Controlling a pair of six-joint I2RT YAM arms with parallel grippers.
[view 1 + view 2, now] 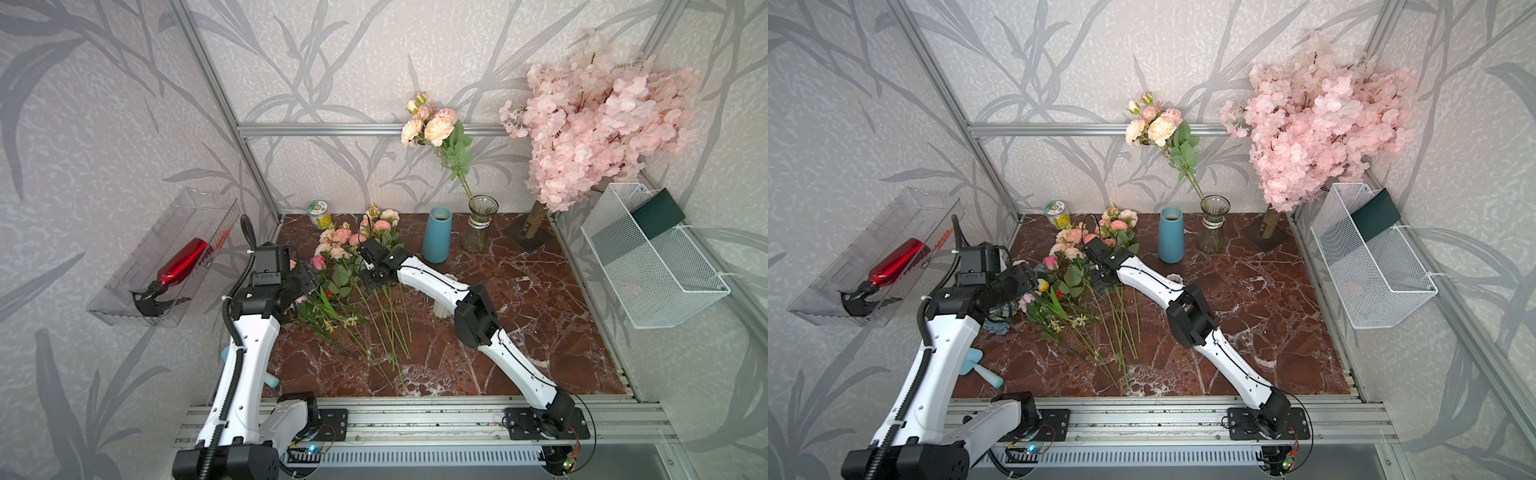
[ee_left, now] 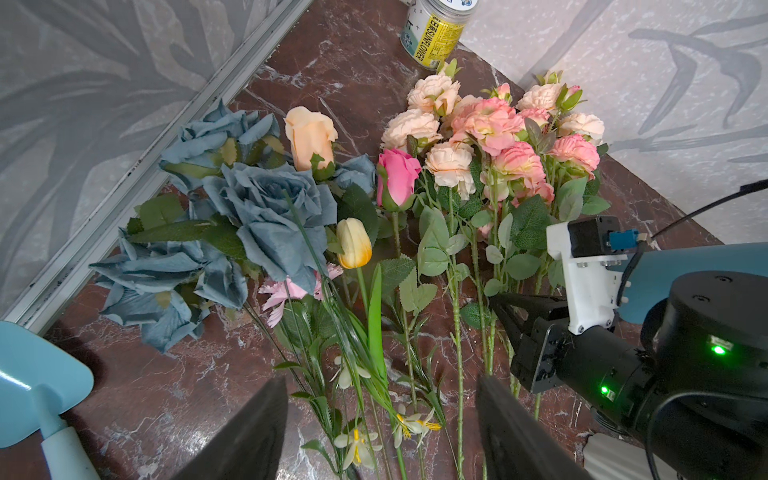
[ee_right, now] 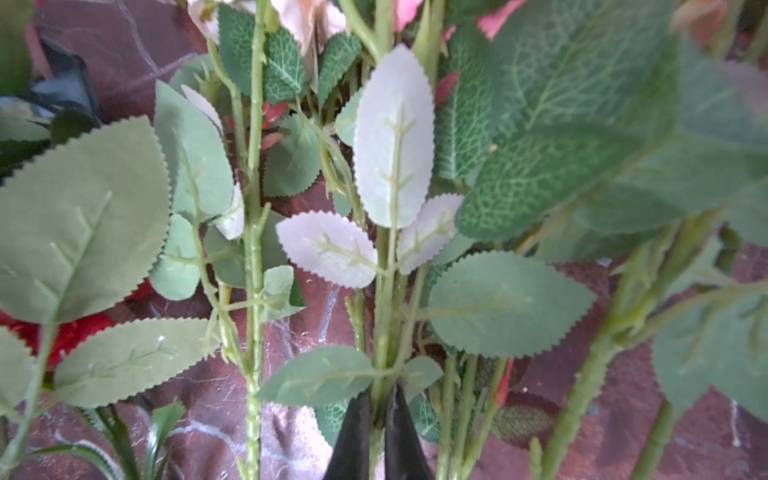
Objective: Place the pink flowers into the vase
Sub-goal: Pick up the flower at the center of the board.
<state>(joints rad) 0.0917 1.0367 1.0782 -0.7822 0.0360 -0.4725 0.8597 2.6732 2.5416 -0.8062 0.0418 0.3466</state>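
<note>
You are working in a tight box: the tabletop [image 1: 540, 332] is ending at aluminium rails on its sides, the wire basket [image 1: 648, 257] is hanging off the right wall, and the blossom tree [image 1: 598, 120] is leaning over the far right corner. Your open room is lying on the right half, bare marble between the right arm and the basket, while the left half is crowded with cut stems. The pink flowers [image 1: 345, 243] are lying flat there, heads toward the back wall near the jar [image 1: 319, 214], stems pointing at the front rail [image 1: 415, 415] — and one pink spray [image 1: 432, 126] is standing in the glass vase [image 1: 478, 224], just beside the blue vase [image 1: 437, 235]. Your right arm is reaching across from the front right, elbow raised, wrist dipping into the leaves; the right gripper [image 3: 378, 399] is pinching a green stem of the pink flowers between closed fingers, low over the marble. Your left arm is rising from the front left corner, and the left gripper [image 2: 380, 378] is hovering over the mixed stems with its jaws wide apart, holding nothing.
</note>
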